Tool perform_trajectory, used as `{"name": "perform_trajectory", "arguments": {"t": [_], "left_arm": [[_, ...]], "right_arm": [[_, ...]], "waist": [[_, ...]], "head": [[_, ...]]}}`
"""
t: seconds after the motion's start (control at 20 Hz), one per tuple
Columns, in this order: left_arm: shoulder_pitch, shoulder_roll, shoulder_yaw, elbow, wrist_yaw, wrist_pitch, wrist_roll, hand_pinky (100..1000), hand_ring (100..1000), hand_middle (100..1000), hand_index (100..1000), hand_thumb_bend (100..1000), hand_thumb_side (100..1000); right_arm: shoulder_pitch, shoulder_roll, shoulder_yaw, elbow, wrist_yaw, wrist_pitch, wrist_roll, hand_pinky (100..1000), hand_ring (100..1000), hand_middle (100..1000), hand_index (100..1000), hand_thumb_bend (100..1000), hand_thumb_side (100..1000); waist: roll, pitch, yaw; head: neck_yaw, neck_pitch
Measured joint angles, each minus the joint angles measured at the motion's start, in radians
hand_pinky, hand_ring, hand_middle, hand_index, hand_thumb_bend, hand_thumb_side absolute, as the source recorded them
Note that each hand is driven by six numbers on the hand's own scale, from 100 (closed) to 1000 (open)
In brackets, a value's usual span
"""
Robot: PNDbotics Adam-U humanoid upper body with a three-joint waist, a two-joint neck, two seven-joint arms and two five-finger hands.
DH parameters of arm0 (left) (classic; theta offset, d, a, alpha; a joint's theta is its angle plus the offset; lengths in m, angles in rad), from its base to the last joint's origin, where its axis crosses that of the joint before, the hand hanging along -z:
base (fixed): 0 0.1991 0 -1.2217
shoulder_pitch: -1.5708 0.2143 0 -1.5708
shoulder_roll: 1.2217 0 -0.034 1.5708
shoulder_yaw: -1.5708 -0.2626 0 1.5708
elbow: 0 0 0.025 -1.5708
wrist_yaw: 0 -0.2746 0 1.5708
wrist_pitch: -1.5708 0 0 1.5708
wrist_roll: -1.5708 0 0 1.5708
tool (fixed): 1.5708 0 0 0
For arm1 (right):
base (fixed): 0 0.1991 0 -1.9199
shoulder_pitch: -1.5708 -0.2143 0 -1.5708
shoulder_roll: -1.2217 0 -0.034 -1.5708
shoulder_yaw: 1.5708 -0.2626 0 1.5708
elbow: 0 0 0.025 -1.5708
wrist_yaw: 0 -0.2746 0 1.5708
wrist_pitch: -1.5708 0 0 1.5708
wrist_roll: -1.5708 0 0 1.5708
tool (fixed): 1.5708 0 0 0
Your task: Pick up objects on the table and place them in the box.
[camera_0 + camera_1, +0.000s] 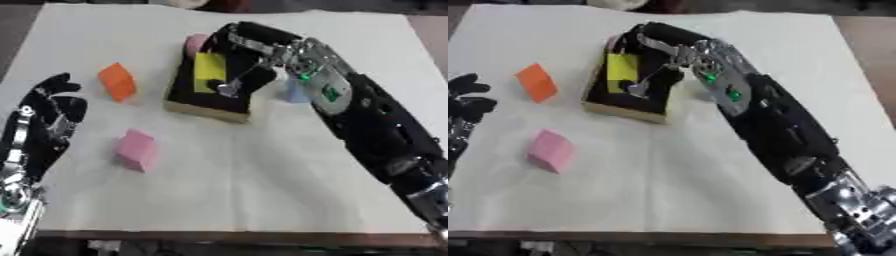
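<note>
yellow flat block (209, 66) is at the shallow black-lined box with tan walls (206, 111), under the right robot hand (229, 47); whether its fingers are clamped on the block cannot be told. left robot hand (48, 107) rests apart at the desk (262, 180) edge, idle. outside the box: one orange block (116, 81), one pink cube (136, 149), one pale blue object (295, 92).

The right hand (234, 47) hides a pale blue thing (296, 92).
</note>
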Motion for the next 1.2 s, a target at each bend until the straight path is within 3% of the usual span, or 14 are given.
{"name": "perform_trajectory", "arguments": {"t": [0.35, 0.6, 0.75, 0.95, 1.2], "left_arm": [[-0.006, -0.008, -0.006, 0.0, 0.002, 0.002, -0.003, 716, 654, 688, 854, 627, 688], [-0.006, -0.008, -0.007, 0.0, 0.005, 0.003, -0.003, 715, 653, 688, 854, 626, 689], [-0.006, -0.008, -0.007, 0.0, 0.005, 0.003, -0.003, 715, 653, 687, 854, 627, 688], [-0.006, -0.008, -0.006, 0.0, 0.006, 0.003, -0.003, 714, 652, 686, 853, 627, 688], [0.001, -0.008, -0.005, 0.0, 0.006, 0.003, 0.0, 713, 651, 685, 853, 626, 689]], "right_arm": [[-0.025, 0.074, -0.053, 0.131, 0.163, 0.002, -0.077, 774, 767, 668, 859, 289, 368], [-0.034, 0.089, -0.069, 0.165, 0.257, 0.01, -0.109, 806, 826, 829, 965, 469, 527], [-0.034, 0.09, -0.074, 0.16, 0.29, 0.016, -0.118, 818, 852, 882, 989, 494, 560], [-0.046, 0.07, -0.08, 0.103, 0.276, 0.027, -0.113, 818, 852, 873, 988, 475, 542], [-0.05, -0.011, -0.078, -0.009, 0.169, 0.053, -0.085, 817, 852, 867, 982, 431, 486]], "waist": [[0.0, 0.0, 0.019], [0.0, -0.002, 0.023], [0.0, -0.005, 0.019], [0.0, -0.007, 0.006], [0.0, -0.011, -0.014]], "head": [[-0.015, 0.0], [-0.018, 0.0], [-0.018, 0.0], [-0.012, 0.0], [0.002, 0.0]]}}
